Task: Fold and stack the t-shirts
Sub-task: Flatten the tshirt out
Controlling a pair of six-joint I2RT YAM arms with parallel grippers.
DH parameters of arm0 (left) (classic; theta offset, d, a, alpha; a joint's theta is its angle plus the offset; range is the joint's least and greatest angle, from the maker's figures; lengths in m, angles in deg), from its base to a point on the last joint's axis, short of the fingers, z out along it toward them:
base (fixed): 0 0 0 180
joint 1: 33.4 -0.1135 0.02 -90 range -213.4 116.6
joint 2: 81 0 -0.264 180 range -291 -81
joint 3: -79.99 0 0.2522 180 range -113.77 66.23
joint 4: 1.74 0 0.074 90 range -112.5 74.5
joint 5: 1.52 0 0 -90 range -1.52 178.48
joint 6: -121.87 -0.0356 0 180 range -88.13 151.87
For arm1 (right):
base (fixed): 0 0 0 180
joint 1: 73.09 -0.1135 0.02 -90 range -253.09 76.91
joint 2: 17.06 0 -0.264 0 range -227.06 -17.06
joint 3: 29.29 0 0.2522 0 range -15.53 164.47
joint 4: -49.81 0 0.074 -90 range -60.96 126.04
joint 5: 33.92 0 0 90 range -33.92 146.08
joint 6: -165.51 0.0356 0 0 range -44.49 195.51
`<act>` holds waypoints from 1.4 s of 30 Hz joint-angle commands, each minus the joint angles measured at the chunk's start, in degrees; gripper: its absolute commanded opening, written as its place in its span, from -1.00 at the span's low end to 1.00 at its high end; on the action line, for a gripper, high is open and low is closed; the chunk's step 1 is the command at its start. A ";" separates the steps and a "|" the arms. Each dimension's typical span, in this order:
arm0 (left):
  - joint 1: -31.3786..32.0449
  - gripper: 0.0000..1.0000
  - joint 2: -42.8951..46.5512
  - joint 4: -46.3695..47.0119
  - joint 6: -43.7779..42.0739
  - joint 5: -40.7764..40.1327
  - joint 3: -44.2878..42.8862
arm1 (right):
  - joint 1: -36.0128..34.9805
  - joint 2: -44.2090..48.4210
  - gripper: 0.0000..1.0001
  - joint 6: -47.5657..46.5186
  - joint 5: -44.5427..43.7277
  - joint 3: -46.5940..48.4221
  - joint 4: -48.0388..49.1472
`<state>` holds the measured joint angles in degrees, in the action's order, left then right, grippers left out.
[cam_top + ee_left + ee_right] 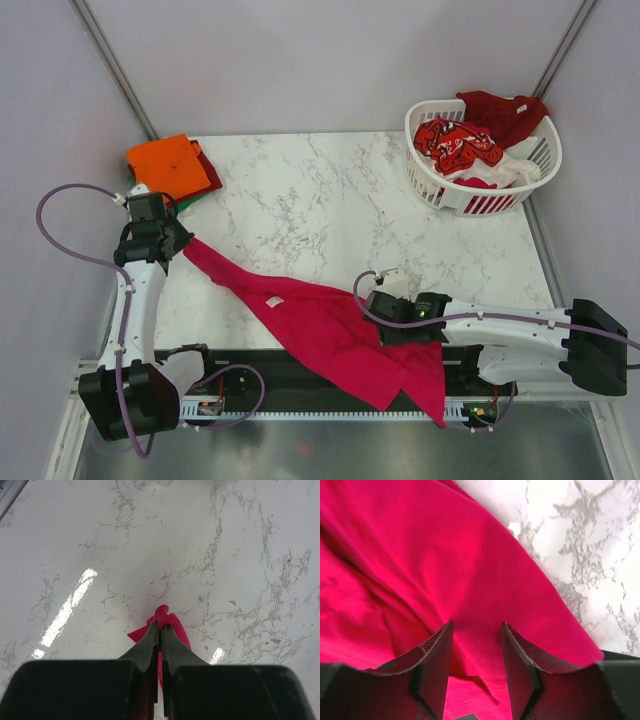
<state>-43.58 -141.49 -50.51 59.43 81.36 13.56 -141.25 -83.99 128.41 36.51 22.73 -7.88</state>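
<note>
Nearest us, the broad end of the magenta shirt (330, 335) spills over the near edge of the tabletop (330, 200). We judge it lies there because the cloth is only partly drawn onto the surface. Just beyond that edge the right tool (477, 645) hovers low over the cloth with its jaws parted and nothing clamped between them. The fabric lies in loose folds beneath the gap. We read this as a pose for taking a second hold, so that the shirt could be pulled flat between two points.

Farther back and to the left, the left tool (160, 630) is clenched on a small bunch of the same shirt, holding one end well above the marble. That grip explains the shape: the cloth narrows to a rope at the pinch and fans out toward the near right. Its long axis therefore runs diagonally, with the narrow end pointing far left and the wide end near right.

At the far left corner sits the folded stack (170, 165), orange on top, just beyond the left tool. At the far right the basket (420, 165) holds a heap of shirts (460, 145) not yet folded.
</note>
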 commanded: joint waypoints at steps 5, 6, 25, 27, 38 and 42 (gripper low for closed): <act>-0.20 -0.95 0.72 0.81 -2.06 0.96 0.19 | -0.57 0.23 -0.32 1.94 -0.99 -3.63 -0.02; -0.20 -0.95 0.72 0.81 -2.06 0.96 0.19 | -0.57 0.31 -0.44 1.94 -1.34 -3.54 -0.28; -0.20 -0.95 -0.68 0.90 -2.41 3.68 0.19 | 26.63 -8.10 0.11 -15.70 -13.39 12.36 5.67; -0.20 -0.95 -0.86 0.90 -2.50 4.39 0.19 | 30.79 -11.09 0.73 -17.21 -12.95 12.98 6.83; -0.11 -0.95 -1.30 1.08 -2.77 6.41 0.11 | 29.06 -0.40 0.62 -16.71 -0.13 16.76 3.76; -0.11 -0.95 -1.12 1.17 -2.77 6.76 0.28 | 27.47 10.99 0.54 -7.85 7.34 5.82 5.15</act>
<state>-43.58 -142.93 -50.51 58.79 86.59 13.80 -113.67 -79.05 113.64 37.01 35.40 -1.21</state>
